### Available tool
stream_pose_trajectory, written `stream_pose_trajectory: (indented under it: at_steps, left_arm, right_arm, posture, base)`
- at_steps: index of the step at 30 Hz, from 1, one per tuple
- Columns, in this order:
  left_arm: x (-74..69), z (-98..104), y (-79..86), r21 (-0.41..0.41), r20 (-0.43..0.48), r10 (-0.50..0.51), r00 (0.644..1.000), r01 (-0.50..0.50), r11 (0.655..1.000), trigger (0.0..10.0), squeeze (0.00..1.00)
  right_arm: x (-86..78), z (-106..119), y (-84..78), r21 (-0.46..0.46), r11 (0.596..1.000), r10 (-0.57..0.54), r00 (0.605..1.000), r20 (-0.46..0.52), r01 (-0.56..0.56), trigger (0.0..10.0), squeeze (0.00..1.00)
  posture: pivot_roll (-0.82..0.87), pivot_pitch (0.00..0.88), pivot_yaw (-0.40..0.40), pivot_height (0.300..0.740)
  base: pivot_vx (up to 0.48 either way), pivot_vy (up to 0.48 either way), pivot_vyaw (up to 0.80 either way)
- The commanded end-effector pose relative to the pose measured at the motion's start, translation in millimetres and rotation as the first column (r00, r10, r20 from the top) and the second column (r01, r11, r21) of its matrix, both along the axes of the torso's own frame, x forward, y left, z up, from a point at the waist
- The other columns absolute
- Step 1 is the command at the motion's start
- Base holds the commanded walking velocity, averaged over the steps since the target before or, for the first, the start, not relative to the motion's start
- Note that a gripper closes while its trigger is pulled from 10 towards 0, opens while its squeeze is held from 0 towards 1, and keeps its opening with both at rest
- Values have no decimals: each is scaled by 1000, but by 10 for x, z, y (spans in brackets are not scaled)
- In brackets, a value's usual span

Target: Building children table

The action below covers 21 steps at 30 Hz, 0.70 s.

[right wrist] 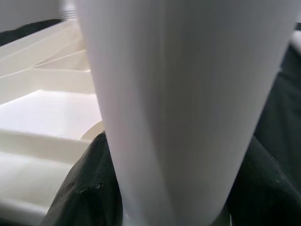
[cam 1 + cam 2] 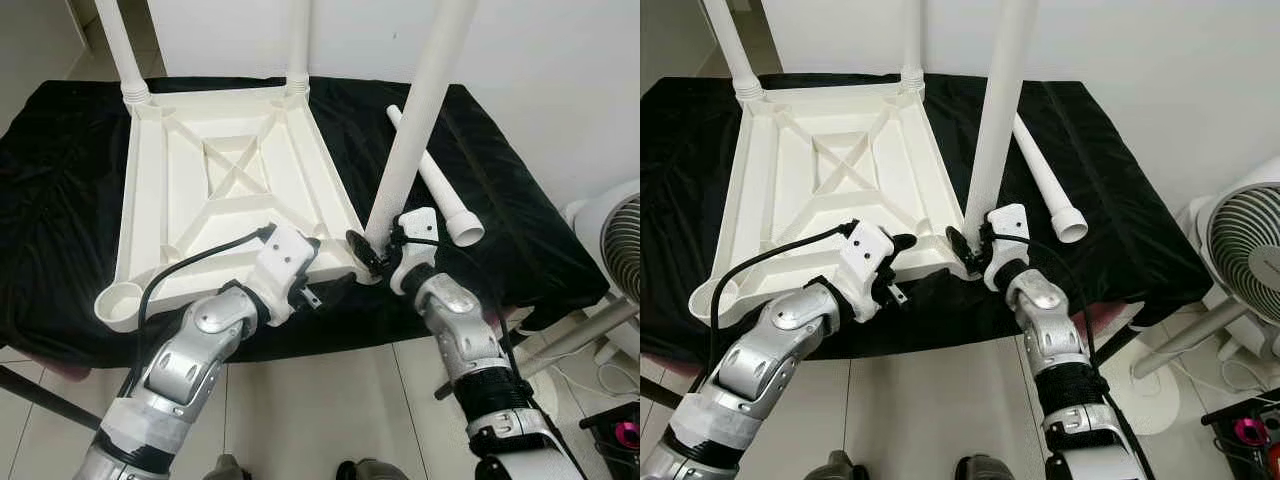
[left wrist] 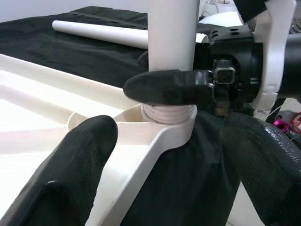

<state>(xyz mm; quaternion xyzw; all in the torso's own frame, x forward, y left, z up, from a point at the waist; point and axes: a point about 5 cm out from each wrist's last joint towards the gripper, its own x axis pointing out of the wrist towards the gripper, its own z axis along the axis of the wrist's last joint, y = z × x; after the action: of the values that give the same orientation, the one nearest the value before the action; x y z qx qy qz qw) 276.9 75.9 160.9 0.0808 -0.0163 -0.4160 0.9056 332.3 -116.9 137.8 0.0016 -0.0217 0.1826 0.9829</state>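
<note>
Black-draped bench (image 2: pixel 60 200), frame centre: inverted tabletop (image 2: pixel 230 180). Right gripper (image 2: pixel 372 252) clamps the third leg (image 2: pixel 420 120) upright in its lower-right corner socket; left gripper (image 2: pixel 312 290), fingers apart, braces the rim.

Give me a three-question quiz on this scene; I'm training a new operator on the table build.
1. True or false: the right gripper is shut on a leg.
2. How many legs stand in the tabletop?
A. one B. two C. three
3. Fill in: the spare leg lies on the black ____.

Key: 1 true; 2 C; 3 cloth.
</note>
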Motion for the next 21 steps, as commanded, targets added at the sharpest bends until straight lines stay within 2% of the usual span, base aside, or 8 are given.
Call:
stream_pose_trajectory:
  at_steps: [1,3,6,11,18,19,20,21]
  left_arm:
    - [-18,-10,-4,13,-2,-23,1000,23,1000,10000,0]
    - [-27,-13,-2,14,-4,-25,1000,25,1000,10000,0]
    - [-32,-16,-3,14,-5,-26,1000,26,1000,10000,0]
    - [-49,-21,-9,14,-7,-28,1000,28,1000,10000,0]
    - [-63,-26,-21,16,-10,-36,999,36,999,10000,0]
    - [-63,-26,-22,16,-10,-36,999,37,999,10000,0]
    - [-63,-26,-22,16,-10,-36,999,37,999,10000,0]
    - [-64,-25,-22,15,-10,-36,999,36,999,10000,0]
  right_arm:
    - [-21,-135,-54,16,998,-65,995,-77,67,10000,0]
    - [-52,-141,8,58,977,-197,976,-95,203,10000,0]
    - [-78,-146,67,80,962,-252,962,-106,261,10000,0]
    - [-134,-100,258,155,961,-210,970,-124,228,10000,0]
    - [-166,-58,250,141,971,-181,978,-100,194,10000,0]
    - [-172,-54,242,144,971,-180,979,-98,193,10000,808]
    - [-172,-54,242,144,971,-180,979,-98,193,10000,808]
    - [-183,-42,241,145,972,-175,980,-91,187,10000,1000]
  posture:
    - [-40,64,-14,740]
    - [-35,62,-18,740]
    - [-35,62,-18,740]
    - [-33,62,-21,740]
    - [-33,62,-23,740]
    - [-33,62,-24,740]
    - [-33,62,-24,740]
    - [-33,62,-24,740]
  base:
    - [0,0,0]
    - [0,0,0]
    - [0,0,0]
    - [0,0,0]
    - [0,0,0]
    - [0,0,0]
    - [0,0,0]
    - [0,0,0]
